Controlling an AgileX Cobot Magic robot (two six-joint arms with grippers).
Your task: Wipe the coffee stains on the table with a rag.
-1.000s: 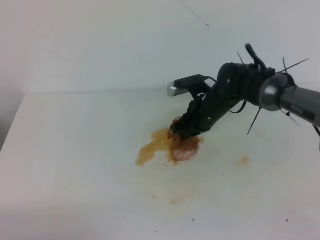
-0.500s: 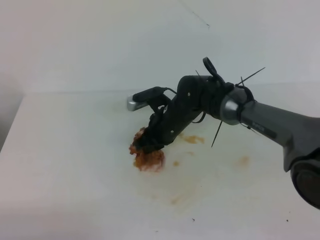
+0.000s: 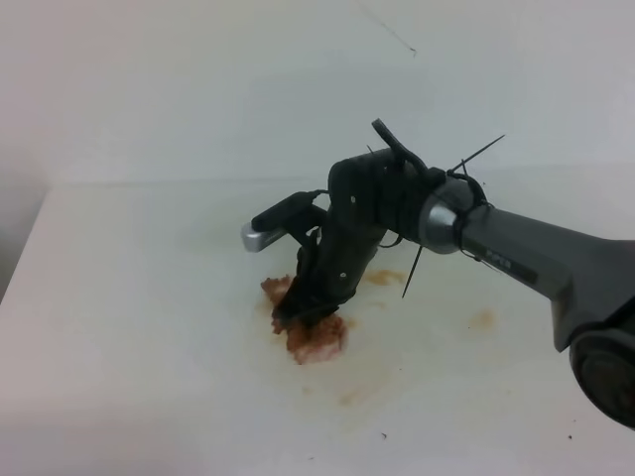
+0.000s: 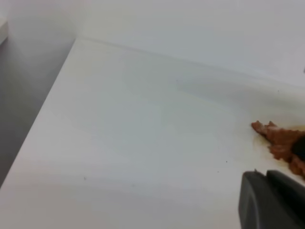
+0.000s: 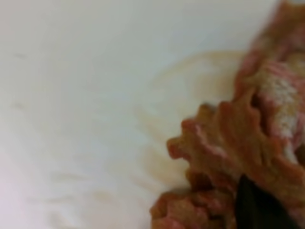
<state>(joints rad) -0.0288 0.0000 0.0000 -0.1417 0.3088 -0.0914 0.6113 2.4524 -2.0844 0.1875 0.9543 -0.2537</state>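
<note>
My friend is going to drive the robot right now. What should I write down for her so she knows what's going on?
Right claw: shut on the rag, pressing it down on the table near the middle.
Left claw: only a dark bit of it shows at the edge of the left wrist view; open or shut cannot be told. It holds nothing that can be seen.
Done: no big amber puddle shows around the rag.
Left: coffee stains remain, with a tan smear just right of the rag, a small spot farther right, and faint marks in front of the rag.
</note>
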